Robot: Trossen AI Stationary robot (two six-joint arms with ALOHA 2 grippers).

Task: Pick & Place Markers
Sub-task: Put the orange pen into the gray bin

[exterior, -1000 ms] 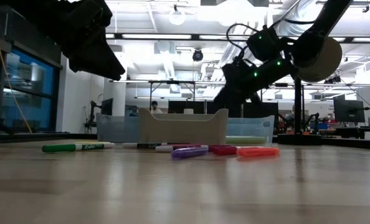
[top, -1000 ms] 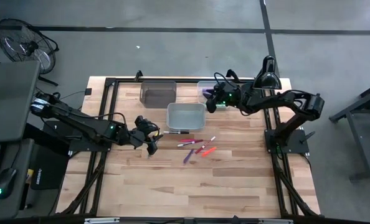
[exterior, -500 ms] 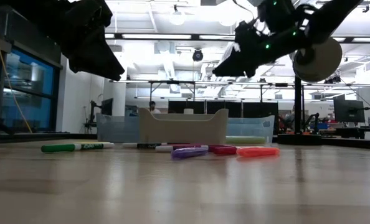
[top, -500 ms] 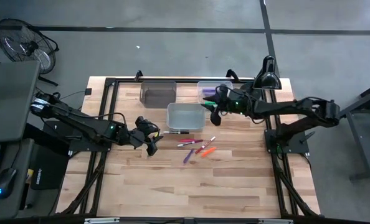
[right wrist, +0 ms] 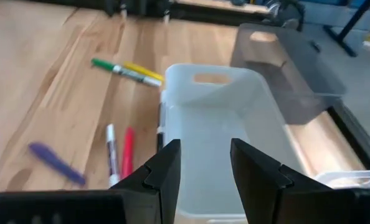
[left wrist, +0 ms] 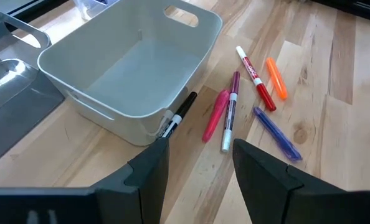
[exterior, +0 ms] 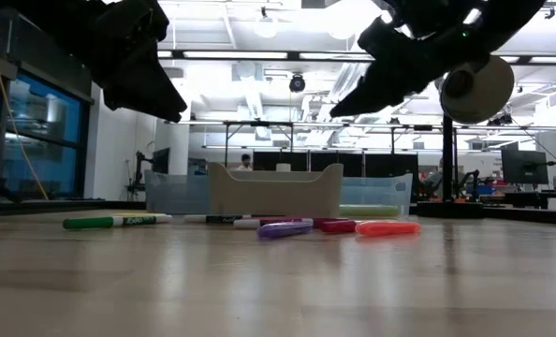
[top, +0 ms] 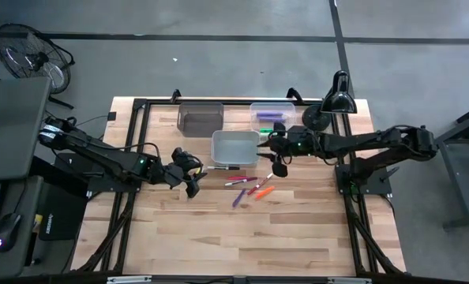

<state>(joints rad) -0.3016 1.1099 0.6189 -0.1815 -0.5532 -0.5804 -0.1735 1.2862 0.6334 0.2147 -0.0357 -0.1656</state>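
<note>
Several markers lie loose on the table near the white bin [top: 235,147]: purple [left wrist: 277,132], orange [left wrist: 276,78], red-and-white [left wrist: 255,78], pink [left wrist: 215,115], a purple-and-white one [left wrist: 230,112] and a black one [left wrist: 182,112] against the bin's wall. A green marker [right wrist: 119,68] and a yellow one [right wrist: 141,71] lie at the bin's left. My left gripper [top: 191,183] hangs open above the table, left of the markers. My right gripper [top: 279,166] is open, in the air just right of the bin. More markers lie in the clear bin [top: 272,117].
A dark bin [top: 200,117] and the clear bin stand along the far edge, behind the white bin. A lamp head [top: 335,101] sits at the far right corner. Bare wood stretches toward the near edge [top: 242,244].
My right gripper has swung from over the clear bin at the far edge toward the near edge, and now hangs in the air just right of the white bin. Its arm has stretched out level. The left arm and the markers have kept still.
</note>
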